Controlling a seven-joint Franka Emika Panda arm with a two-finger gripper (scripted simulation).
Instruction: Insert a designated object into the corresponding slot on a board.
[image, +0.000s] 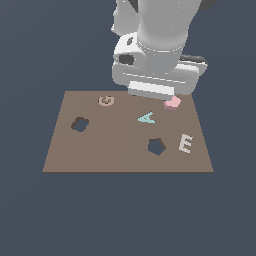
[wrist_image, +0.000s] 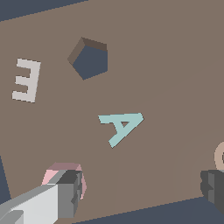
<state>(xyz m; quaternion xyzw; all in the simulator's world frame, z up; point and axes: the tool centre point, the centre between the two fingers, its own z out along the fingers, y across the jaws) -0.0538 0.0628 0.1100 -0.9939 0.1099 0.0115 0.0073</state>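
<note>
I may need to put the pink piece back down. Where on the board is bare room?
Most open: the brown board's near strip below the flower-shaped hole and dark pentagon hole, and the middle between the flower hole and teal letter A. Crowded: the exterior view's right, with the pale pink pentagon block, A, pentagon hole and whitish letter E.

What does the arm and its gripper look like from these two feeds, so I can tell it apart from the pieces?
The arm is glossy white and rounded, with a blocky white hand housing bearing a dark round recess and a dark strip along its far edge. In the wrist view the gripper shows one light grey finger and a darker charcoal fingertip at the frame's edge. No cables or markings are visible.
</note>
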